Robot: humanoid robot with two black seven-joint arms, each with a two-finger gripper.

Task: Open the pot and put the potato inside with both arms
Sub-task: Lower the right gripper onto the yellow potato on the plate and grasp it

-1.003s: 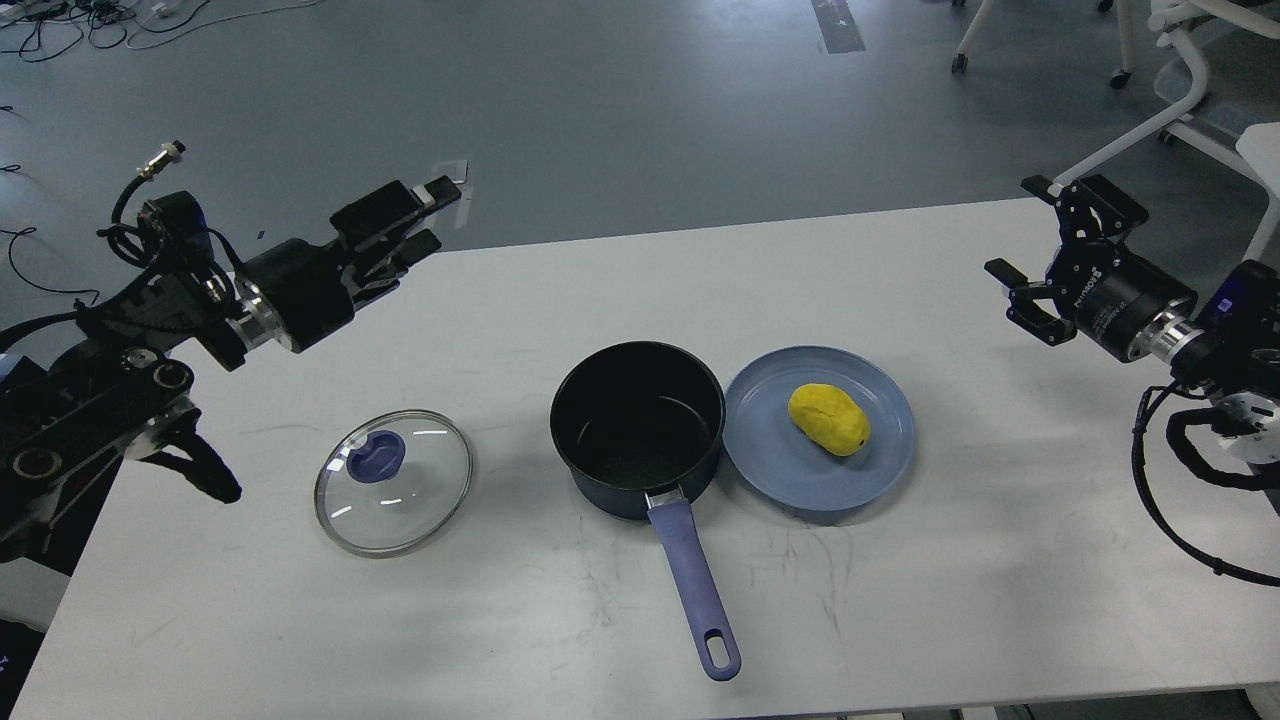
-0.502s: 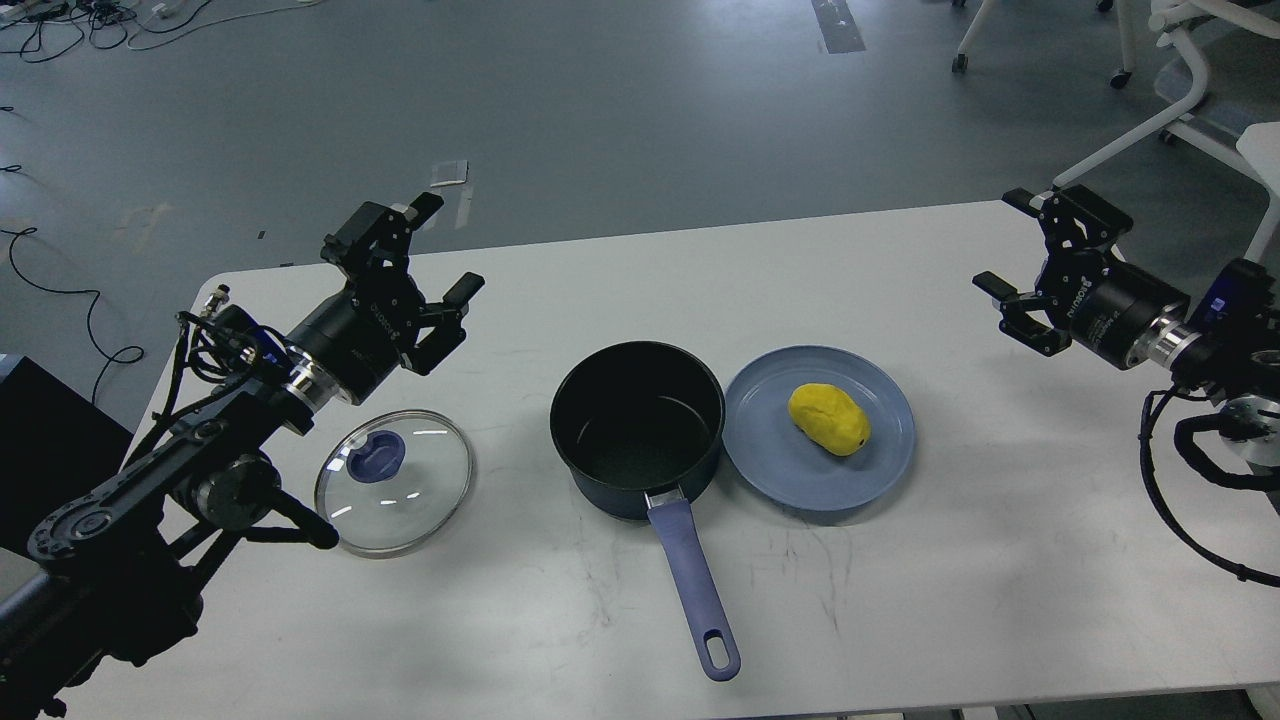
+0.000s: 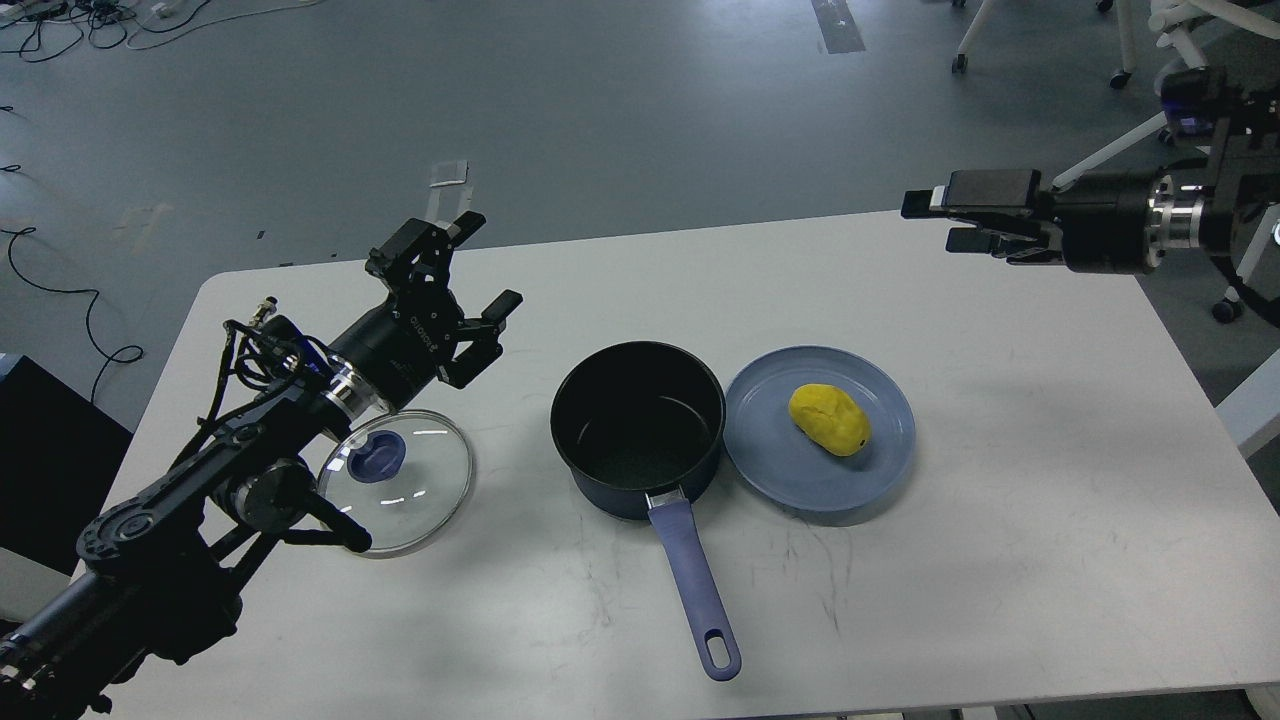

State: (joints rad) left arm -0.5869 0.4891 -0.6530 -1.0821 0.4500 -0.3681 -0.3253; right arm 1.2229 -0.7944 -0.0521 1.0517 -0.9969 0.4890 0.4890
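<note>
The potato (image 3: 829,419) is being observed on the blue plate (image 3: 765,456), below and left of the nearer right gripper (image 3: 925,222), whose fingers are spread wide open, while the left gripper (image 3: 483,266) is being held spread apart.

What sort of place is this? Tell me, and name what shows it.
Most likely a robotics lab or test room, not a kitchen. The pot and potato sit on a bare white table, loose cables trail over a grey floor, and a wheeled office chair stands behind.
</note>
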